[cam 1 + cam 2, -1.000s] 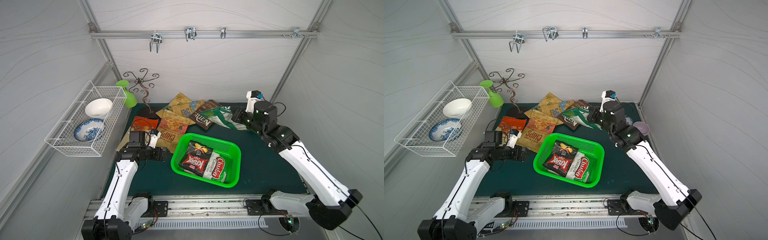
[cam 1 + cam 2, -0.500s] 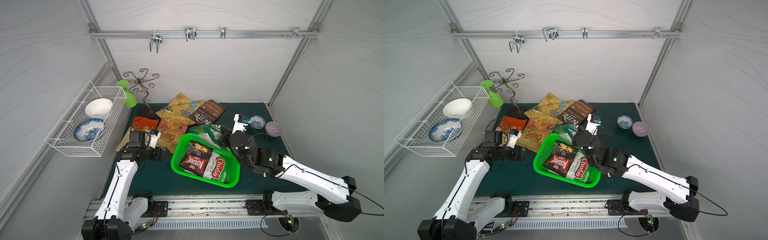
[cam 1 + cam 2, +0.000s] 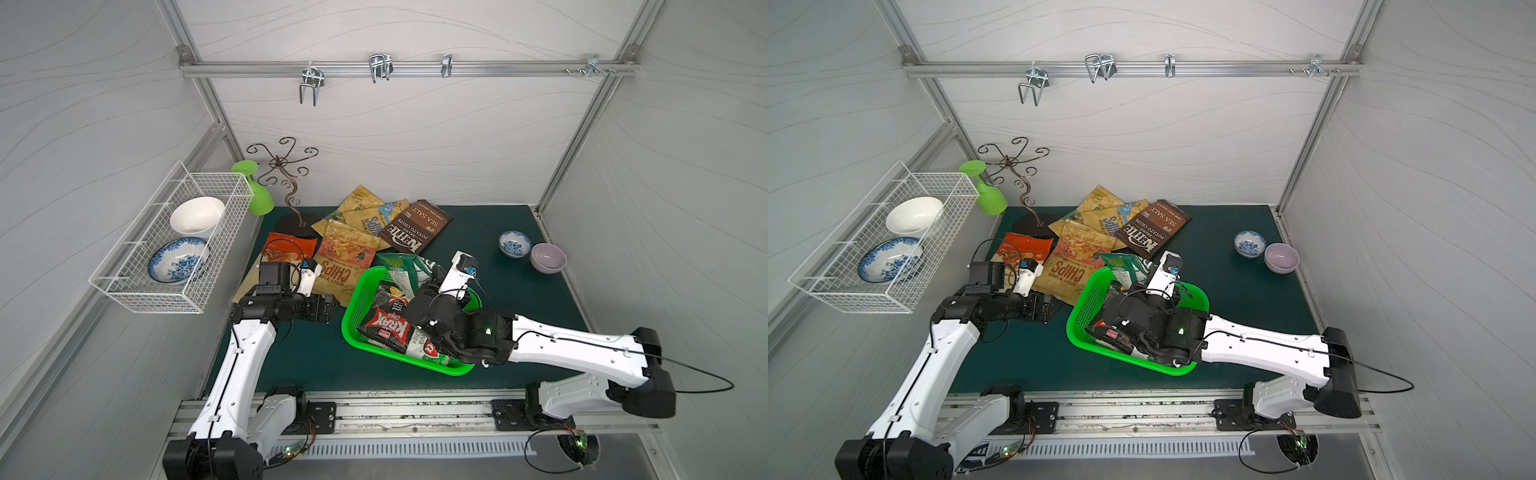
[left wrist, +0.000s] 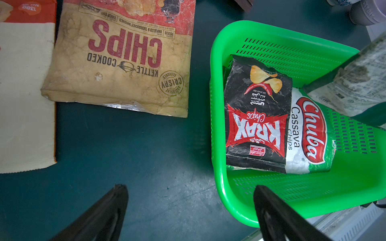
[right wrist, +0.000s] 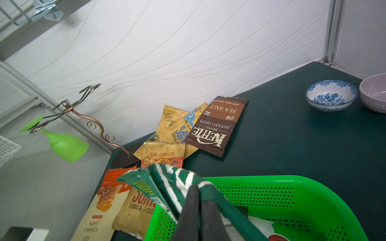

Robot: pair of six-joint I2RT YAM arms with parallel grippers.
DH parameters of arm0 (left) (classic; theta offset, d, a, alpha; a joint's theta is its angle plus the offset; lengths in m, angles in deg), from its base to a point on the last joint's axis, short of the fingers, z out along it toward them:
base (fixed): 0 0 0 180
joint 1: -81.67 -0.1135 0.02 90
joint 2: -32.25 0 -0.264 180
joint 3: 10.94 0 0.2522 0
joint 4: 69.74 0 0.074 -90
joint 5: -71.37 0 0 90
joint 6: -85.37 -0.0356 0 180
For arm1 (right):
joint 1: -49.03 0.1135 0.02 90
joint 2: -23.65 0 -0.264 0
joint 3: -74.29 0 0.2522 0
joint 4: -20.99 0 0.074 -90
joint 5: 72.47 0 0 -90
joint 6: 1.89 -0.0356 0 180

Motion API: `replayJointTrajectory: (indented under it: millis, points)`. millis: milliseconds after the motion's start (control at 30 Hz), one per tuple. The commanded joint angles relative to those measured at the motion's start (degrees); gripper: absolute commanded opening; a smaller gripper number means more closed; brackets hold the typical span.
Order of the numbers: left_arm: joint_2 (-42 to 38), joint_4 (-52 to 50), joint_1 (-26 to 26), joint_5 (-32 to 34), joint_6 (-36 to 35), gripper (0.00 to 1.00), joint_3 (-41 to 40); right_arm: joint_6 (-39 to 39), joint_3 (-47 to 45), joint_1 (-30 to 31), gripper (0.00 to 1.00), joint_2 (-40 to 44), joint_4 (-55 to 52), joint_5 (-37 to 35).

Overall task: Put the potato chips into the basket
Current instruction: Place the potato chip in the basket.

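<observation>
Jaws spread wide and empty, your left gripper (image 4: 190, 187) hangs over the mat (image 3: 478, 232) just left of the basket (image 3: 357, 303), with the tan CHIPS bag (image 3: 345, 270) among those lying loose beyond it. Over the basket's far rim your right gripper (image 5: 200, 200) is pinched tight on the dark green bag (image 3: 405, 270), so I judge this the drop-off: lower it onto the Krax bag (image 3: 388, 328) and Chuba bag (image 4: 313, 129), then release. In both top views your right arm covers the grip, so how far the bag sits inside is unclear.

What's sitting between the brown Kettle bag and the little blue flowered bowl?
Nothing. Only bare green mat runs between the Kettle bag and the blue bowl; the right wrist view shows it best, both top views too.
</observation>
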Motion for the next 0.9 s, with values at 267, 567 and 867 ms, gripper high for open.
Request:
replayJointTrajectory:
  millis: [267, 567, 867]
  points:
    - [-0.6, 1.5, 0.0, -0.9, -0.7, 0.98, 0.3, -21.7, -1.7, 0.0, 0.0, -4.1, -16.3, -10.7]
    - [-0.5, 1.5, 0.0, -0.9, -0.7, 0.98, 0.3, -29.9, -0.5, 0.1, 0.0, -9.3, -24.2, -10.6]
    - [-0.5, 1.5, 0.0, -0.9, -0.7, 0.98, 0.3, -79.1, 13.1, 1.2, 0.05, -25.0, -74.3, -6.6]
